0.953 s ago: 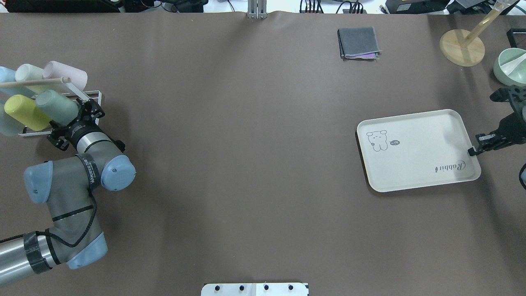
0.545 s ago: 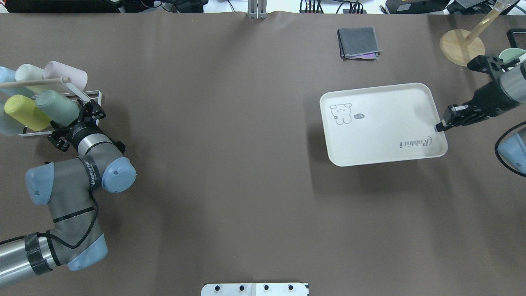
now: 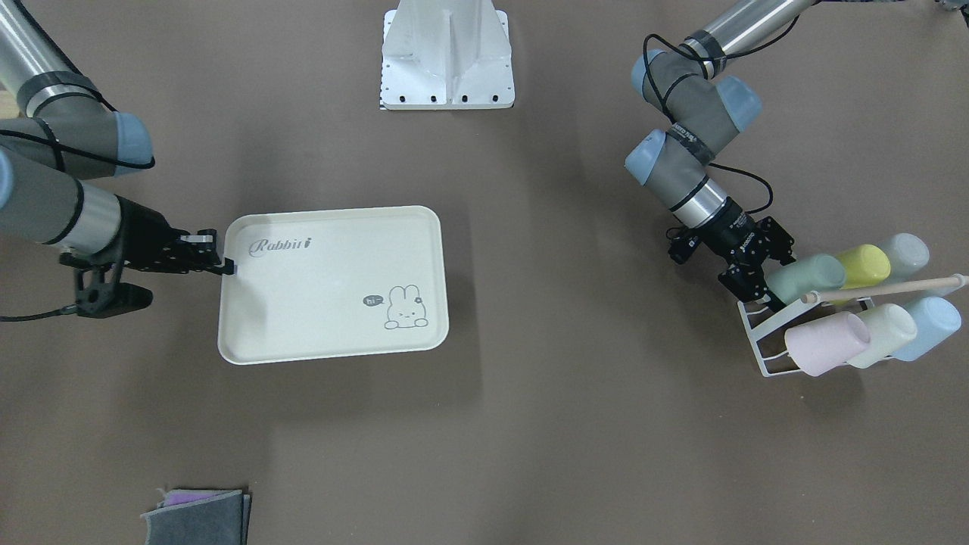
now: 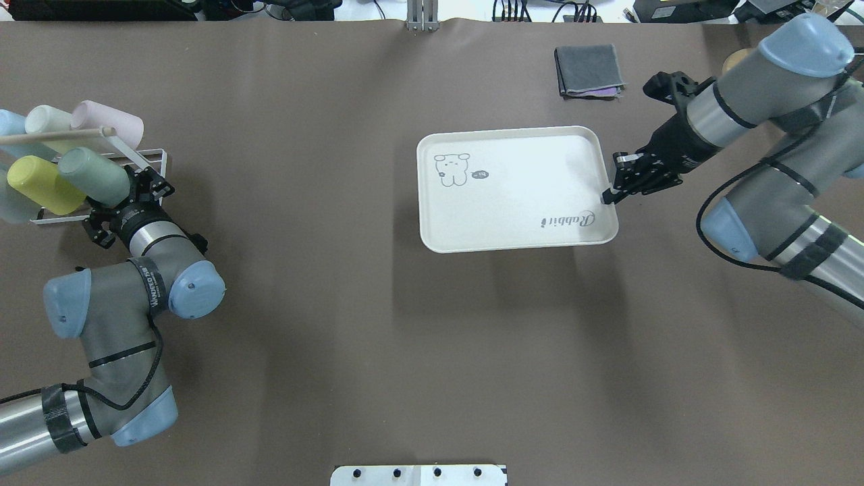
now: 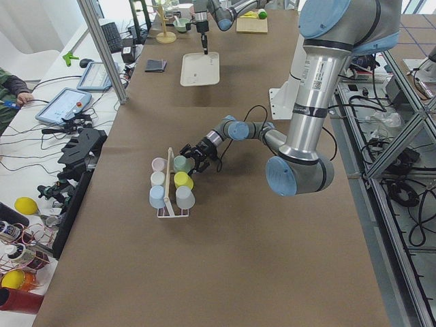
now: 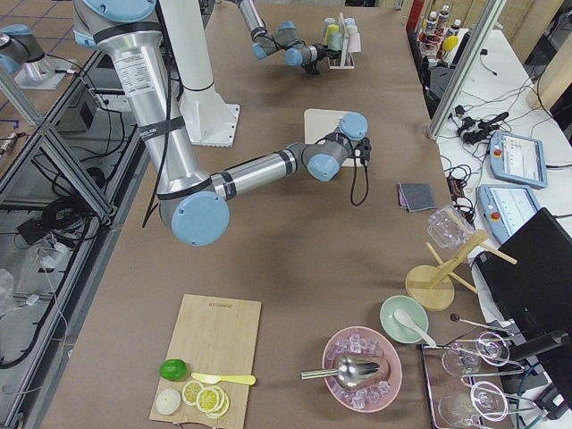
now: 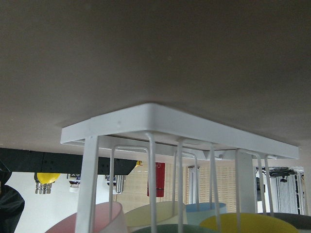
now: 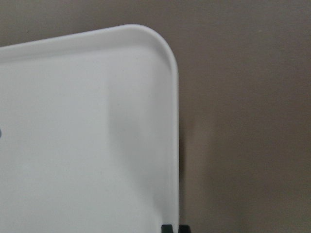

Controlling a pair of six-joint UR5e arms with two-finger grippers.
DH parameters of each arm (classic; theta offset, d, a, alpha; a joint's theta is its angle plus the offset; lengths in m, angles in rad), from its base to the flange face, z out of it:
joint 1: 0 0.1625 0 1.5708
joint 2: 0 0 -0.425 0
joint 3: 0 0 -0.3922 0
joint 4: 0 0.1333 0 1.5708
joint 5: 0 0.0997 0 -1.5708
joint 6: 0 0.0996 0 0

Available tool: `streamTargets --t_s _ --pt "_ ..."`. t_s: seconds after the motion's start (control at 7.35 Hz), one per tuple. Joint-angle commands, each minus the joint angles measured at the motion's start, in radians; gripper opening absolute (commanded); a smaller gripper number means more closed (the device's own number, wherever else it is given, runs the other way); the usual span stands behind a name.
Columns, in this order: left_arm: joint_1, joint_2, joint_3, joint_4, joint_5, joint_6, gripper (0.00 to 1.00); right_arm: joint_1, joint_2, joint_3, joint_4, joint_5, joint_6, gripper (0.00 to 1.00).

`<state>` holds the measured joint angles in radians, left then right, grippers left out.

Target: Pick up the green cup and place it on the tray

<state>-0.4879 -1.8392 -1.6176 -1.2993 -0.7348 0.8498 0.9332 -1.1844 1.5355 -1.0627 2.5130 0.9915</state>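
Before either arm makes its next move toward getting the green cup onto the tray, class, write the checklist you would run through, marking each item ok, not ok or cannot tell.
1. Right gripper shut on the tray: ok, it pinches the rim of a short edge.
2. Tray surface bare for a cup: ok.
3. Green cup off the rack: not ok, it lies on its side there.
4. Left gripper holding the green cup: cannot tell, it sits at the cup's near end with its jaws hidden.
5. Yellow cup apart from the green cup: not ok, they lie side by side and seem to touch.
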Motion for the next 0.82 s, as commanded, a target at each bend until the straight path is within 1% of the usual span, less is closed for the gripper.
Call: streamTargets --t_s 0.0,0.14,0.27,0.54,0.68 --pt "0.0 0.0 -0.002 0.002 0.003 0.0 0.66 -0.118 0.099 -0.025 0.0 -0.092 0.083 0.0" --pt "-0.001 0.0 -0.004 0.002 0.029 0.0 0.66 -0.179 0.144 -0.041 0.004 -0.173 0.151 0.0" --pt "-0.001 0.001 -0.007 0.002 0.031 0.0 0.66 -0.223 0.17 -0.047 0.007 -0.207 0.17 0.0" --pt "-0.004 0.003 -0.011 0.003 0.041 0.0 0.66 -0.267 0.189 -0.058 0.009 -0.255 0.17 0.0" --pt "-0.008 0.003 -0.013 0.003 0.052 -0.002 0.66 -0.269 0.187 -0.058 0.01 -0.255 0.17 0.0"
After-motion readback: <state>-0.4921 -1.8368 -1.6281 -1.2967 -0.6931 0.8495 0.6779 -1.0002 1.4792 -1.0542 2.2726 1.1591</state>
